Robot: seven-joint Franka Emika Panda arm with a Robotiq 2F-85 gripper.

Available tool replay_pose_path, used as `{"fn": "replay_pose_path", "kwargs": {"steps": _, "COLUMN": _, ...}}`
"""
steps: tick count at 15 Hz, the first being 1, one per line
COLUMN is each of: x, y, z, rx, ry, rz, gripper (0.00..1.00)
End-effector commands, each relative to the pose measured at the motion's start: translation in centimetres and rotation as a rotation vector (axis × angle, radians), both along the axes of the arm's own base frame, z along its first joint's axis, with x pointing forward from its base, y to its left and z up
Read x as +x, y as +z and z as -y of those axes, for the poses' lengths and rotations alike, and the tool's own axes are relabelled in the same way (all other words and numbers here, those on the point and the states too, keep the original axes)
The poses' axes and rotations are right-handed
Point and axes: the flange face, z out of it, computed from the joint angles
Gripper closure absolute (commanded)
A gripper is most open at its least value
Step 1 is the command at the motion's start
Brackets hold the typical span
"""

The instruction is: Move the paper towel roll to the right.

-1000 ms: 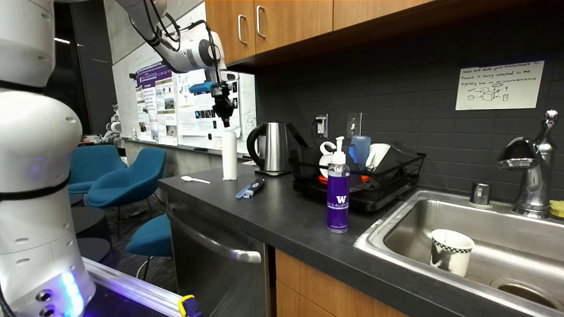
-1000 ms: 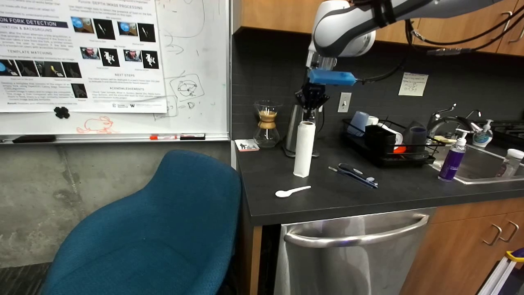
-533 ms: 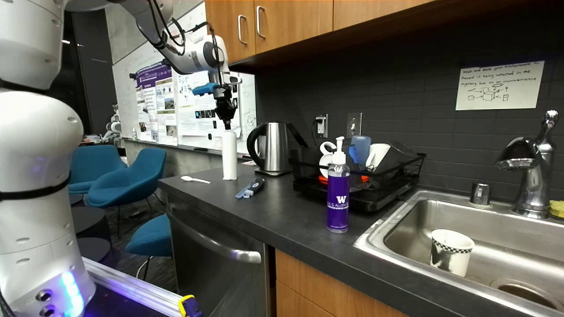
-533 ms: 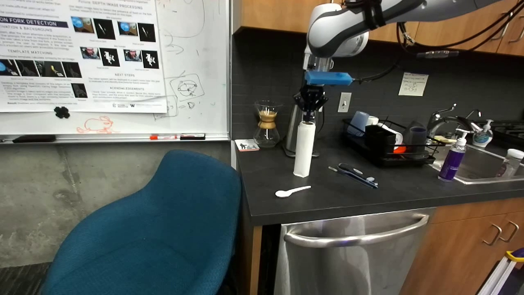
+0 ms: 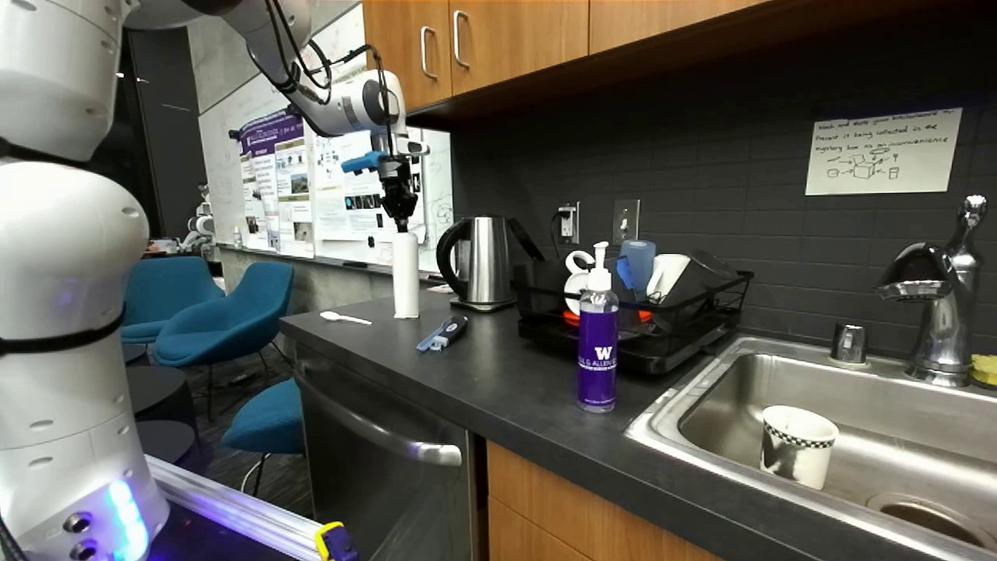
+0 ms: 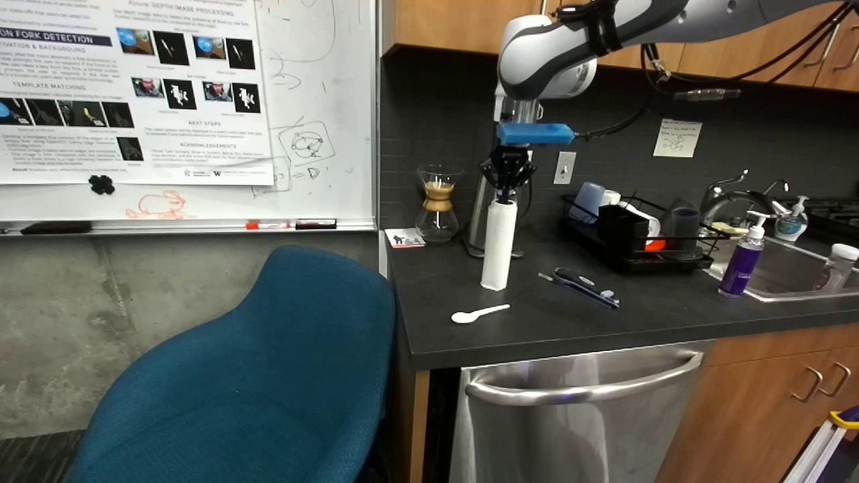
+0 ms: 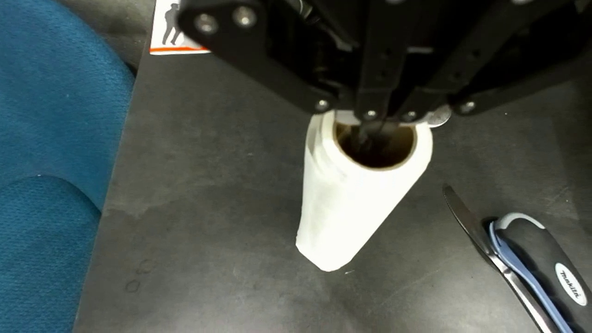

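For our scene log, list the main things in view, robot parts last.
Paper towel roll: one, white, upright on counter.
Kettle: one, silver and black, near wall.
Coffee maker: one, clear and tan, counter's back corner.
Spoon: one, white, near counter's edge.
Knife: one, silver, beside Makita-labelled tool.
Makita-labelled tool: one, black, on counter.
Dish rack: one, black, between kettle and sink.
Purple bottle: one, purple, by sink.
Sink: one, silver, set in counter.
Checkered cup: one, white, in sink.
Chairs: at least three, blue, beyond counter.
Robot arm: one, white, over counter.
End effector: one, black, at roll's open top.
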Motion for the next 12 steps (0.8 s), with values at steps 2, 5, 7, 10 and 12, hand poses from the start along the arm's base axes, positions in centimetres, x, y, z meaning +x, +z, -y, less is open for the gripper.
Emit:
{"fn": "replay_pose_path", "kwargs": {"steps": 2, "x": 0.42, "y": -0.85, "z": -0.13, "rx": -0.010, "ry": -0.021, "rz": -0.029, "gripper": 1.00}}
{"fn": "replay_pose_path", "kwargs": {"steps": 5, "x": 0.47, "y": -1.37, "z": -0.17, "rx": -0.008, "ry": -0.020, "rz": -0.036, "gripper": 1.00}}
{"fn": "replay_pose_path", "kwargs": {"steps": 7, "x": 0.41, "y": -1.40, "z": -0.19, "rx": -0.009, "ry": -0.023, "rz": -0.037, "gripper": 0.73}}
{"fn": "replay_pose_path", "kwargs": {"steps": 10, "x": 0.30, "y": -1.03, "z": -0.21, "rx": -0.008, "ry": -0.024, "rz": -0.032, "gripper": 0.56}}
{"fn": "replay_pose_path", "kwargs": {"steps": 12, "x": 0.21, "y": -0.51, "z": -0.37, "rx": -0.006, "ry": -0.021, "rz": -0.028, "gripper": 0.49}}
